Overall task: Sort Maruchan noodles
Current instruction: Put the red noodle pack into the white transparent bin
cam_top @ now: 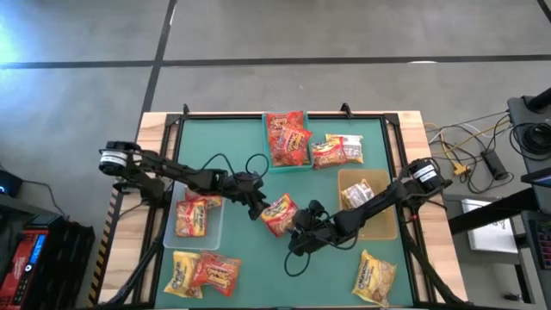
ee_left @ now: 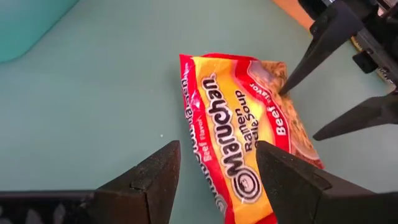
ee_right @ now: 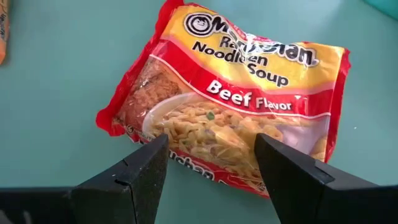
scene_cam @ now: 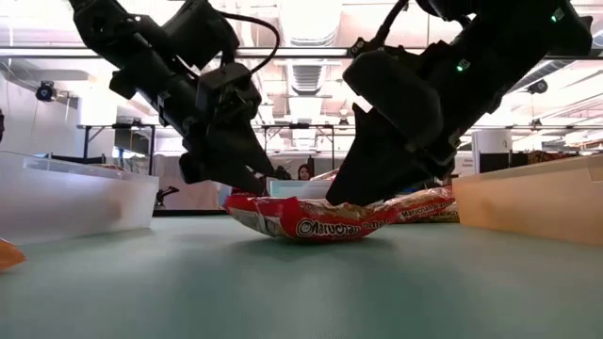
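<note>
One Maruchan noodles packet, red and yellow, lies flat on the green mat at the table's middle. My left gripper stands open at its left end. In the left wrist view its fingers straddle that end, and I cannot tell whether they touch it. My right gripper is open at the packet's right near end. More noodles packets lie in the teal bin, the clear bin and the tan bin. Others lie loose on the mat. My right gripper has one fingertip on the packet's printed top face, near its right end. The other finger stands over the packet too. The fingers slant down from the table's right near side. The packet rests on the mat, its right end slightly raised.
Loose packets lie near the far edge, at the near left and at the near right. The three bins ring the middle of the mat. Cables trail from both arms over the mat.
</note>
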Robot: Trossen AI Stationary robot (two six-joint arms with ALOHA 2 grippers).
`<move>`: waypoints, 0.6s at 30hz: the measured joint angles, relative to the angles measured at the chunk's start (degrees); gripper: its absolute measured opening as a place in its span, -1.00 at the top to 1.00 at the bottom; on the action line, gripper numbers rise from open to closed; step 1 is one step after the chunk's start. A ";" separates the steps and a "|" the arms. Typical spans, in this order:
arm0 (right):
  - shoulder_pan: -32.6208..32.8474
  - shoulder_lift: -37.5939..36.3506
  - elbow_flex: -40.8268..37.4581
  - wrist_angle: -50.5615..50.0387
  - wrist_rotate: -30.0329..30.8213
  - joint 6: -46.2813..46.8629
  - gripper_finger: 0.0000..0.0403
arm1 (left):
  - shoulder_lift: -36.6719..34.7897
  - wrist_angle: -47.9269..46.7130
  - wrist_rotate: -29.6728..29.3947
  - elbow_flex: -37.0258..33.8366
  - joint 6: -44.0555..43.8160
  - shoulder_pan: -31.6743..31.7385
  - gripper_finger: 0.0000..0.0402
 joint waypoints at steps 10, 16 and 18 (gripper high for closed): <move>0.60 0.00 -1.57 0.32 0.86 -1.07 -0.15 | 3.40 0.82 1.01 -0.36 -5.36 1.04 0.03; 1.15 -0.07 -2.93 0.31 1.24 -1.08 -0.15 | 4.98 9.63 6.28 -0.36 -8.00 1.38 0.03; 1.23 -0.09 -3.24 0.28 1.32 -1.11 -0.15 | 5.69 10.88 7.71 -0.42 -9.25 1.38 0.03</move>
